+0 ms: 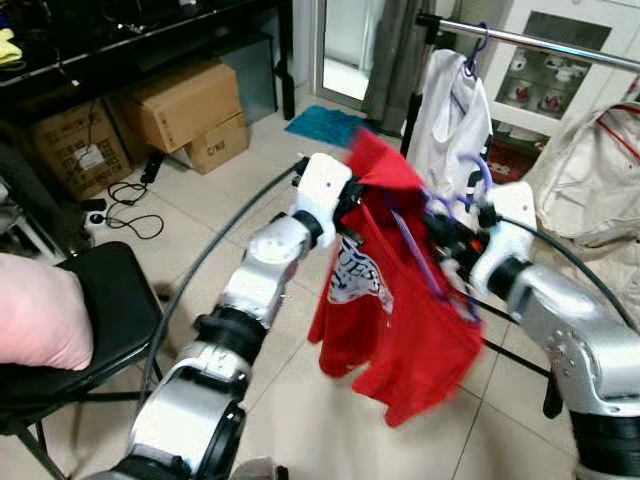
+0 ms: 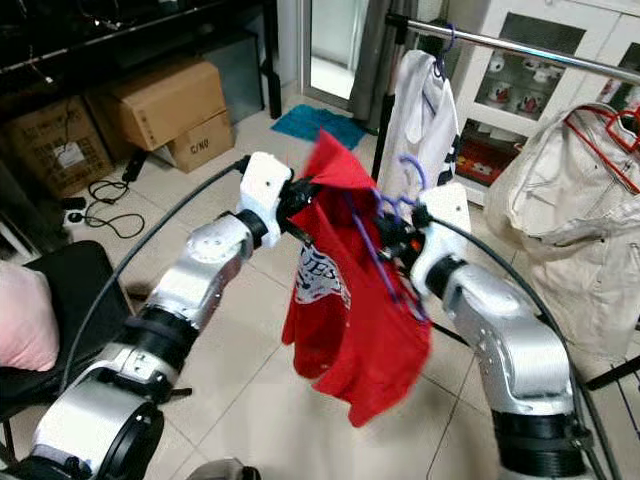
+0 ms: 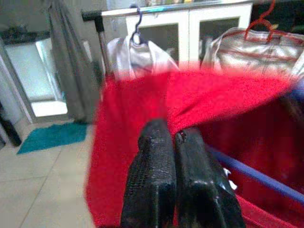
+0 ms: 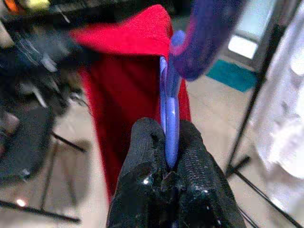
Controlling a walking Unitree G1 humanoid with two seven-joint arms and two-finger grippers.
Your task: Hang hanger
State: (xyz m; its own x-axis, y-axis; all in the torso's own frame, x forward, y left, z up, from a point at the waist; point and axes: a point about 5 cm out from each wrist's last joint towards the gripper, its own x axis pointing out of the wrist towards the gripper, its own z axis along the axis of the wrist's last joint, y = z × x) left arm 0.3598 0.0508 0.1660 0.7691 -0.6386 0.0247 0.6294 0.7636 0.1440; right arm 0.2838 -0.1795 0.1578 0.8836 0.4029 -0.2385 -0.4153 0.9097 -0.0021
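Red shirt (image 1: 400, 330): one, hanging mid-air between the two arms, just in front of the clothes rail (image 1: 560, 42) and lower than it.
Purple hanger (image 4: 170, 118): one, threaded inside the red shirt, its hook rising above the cloth, not yet on the clothes rail.
Garments on the clothes rail: two — a white shirt (image 1: 452, 115) on a blue hanger near the rail's upright post, and a cream garment (image 1: 590, 180) on a red hanger further along it.
Cardboard boxes (image 1: 185, 105): three, sitting on the floor well away from the clothes rail, under a dark table (image 1: 150, 35).
Black chair (image 1: 110, 310): one, standing far from the clothes rail beside the left arm, carrying a pink cushion (image 1: 40, 325).
Teal mat (image 1: 322, 125): one, lying on the floor just beyond the rail's upright post.
Left gripper (image 3: 175, 137): reaching forward toward the clothes rail with the elbow bent, jaws pressing together on the shirt's red cloth at one shoulder.
Right gripper (image 4: 166, 161): reaching in from the other side of the red shirt, forearm angling up toward the clothes rail, jaws clamping the purple hanger just below its hook.
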